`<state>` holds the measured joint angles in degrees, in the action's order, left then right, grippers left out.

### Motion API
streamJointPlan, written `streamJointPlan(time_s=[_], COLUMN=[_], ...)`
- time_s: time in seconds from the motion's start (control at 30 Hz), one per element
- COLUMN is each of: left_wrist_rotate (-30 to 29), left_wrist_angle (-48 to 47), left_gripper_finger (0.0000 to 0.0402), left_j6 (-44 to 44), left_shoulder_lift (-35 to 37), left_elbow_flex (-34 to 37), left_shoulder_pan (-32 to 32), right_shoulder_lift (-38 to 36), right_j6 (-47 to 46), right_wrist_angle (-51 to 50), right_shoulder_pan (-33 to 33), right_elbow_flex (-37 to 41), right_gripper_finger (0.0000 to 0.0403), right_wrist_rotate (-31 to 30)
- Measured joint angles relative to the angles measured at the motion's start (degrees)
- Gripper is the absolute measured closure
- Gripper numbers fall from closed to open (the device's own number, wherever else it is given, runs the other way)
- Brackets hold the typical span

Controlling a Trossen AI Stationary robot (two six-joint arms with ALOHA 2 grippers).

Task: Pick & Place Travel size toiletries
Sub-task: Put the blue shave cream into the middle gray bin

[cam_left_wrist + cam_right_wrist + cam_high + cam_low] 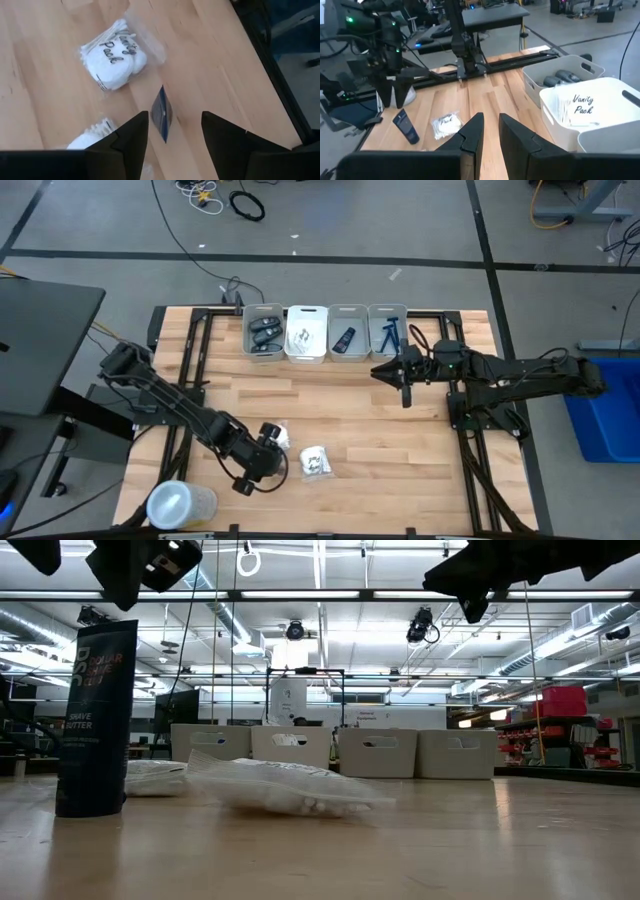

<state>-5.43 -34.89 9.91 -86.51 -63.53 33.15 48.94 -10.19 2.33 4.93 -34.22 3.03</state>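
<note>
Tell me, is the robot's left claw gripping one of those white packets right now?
No: the left gripper hangs open above the table, with the white packet lying beyond its fingers.

Four rectangular plastic bins (pixel 327 310) stood in a row at the table's far edge. Counting from the leftmost bin (pixel 263 311), the first held three dark oval cases (pixel 265 334), the third one dark case (pixel 345 339), the fourth two blue razors (pixel 389 335). Two white crinkly packets (pixel 315 462) lay well in front of that bin, on the wood.
</note>
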Motion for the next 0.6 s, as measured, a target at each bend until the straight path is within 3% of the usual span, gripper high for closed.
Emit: streamJointPlan(time_s=[0.6], left_wrist_rotate=[0.5], left_wrist_angle=[-1.8], left_gripper_finger=[0.0210], left_j6=[-0.1], left_shoulder_lift=[-5.6], left_elbow_flex=[0.0], left_shoulder_pan=[-0.4], right_shoulder_lift=[0.1], right_j6=[0.0], right_wrist_angle=[-1.3], right_shoulder_pan=[0.0], right_elbow_flex=[0.0], right_gripper_finger=[0.0337], right_wrist_rotate=[-1.4])
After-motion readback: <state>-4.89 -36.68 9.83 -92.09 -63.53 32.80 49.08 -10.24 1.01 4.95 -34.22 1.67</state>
